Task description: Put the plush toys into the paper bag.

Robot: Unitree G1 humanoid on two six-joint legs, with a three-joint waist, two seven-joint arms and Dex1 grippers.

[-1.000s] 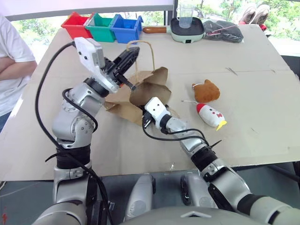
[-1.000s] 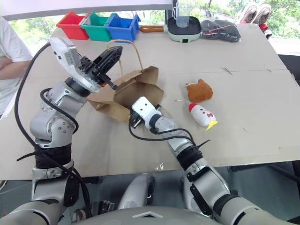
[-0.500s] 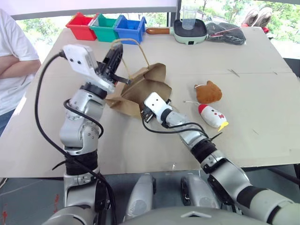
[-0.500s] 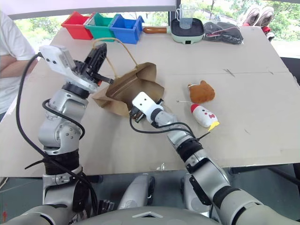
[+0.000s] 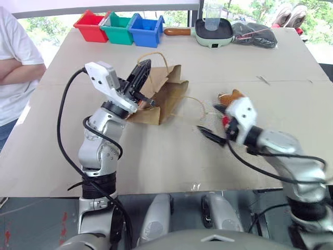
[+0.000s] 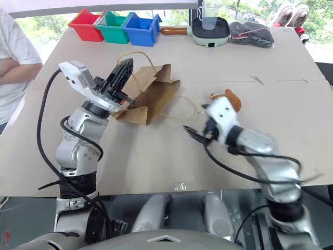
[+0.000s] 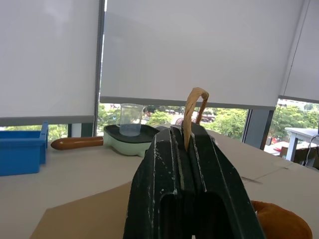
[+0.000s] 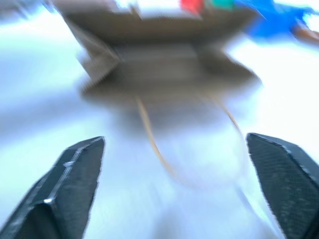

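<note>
My plain brown kraft paper bag (image 5: 158, 99) lies tipped on its side on the table, creased, its open mouth turned toward my right arm. One tan twisted-cord loop handle (image 7: 192, 112) stands raised above it; the other (image 5: 193, 107) trails flat across the table. To its right lies the brown furry rounded plush toy (image 6: 230, 98), mostly hidden behind my right wrist.

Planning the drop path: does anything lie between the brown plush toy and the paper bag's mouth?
Yes: the bag's loose cord handle lies on the table between the paper bag and the brown plush toy, and the open right gripper hangs just nearer. The left gripper pinches the other handle.
</note>
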